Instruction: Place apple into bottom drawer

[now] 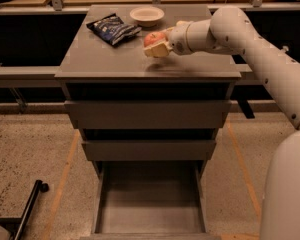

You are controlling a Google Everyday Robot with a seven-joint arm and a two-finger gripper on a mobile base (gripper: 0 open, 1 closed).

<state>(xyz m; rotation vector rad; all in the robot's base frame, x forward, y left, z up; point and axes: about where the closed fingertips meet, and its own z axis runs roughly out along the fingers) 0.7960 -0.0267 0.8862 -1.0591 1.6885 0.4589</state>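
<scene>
while over cabinet [102, 64], tool [153, 46] around apple [154, 36]

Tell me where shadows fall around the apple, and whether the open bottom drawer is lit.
Camera view: the gripper, over the right side of the cabinet top, holds the apple and casts a soft shadow beneath; the floor of the bottom drawer is dimly lit, the gaps above it dark.
</scene>
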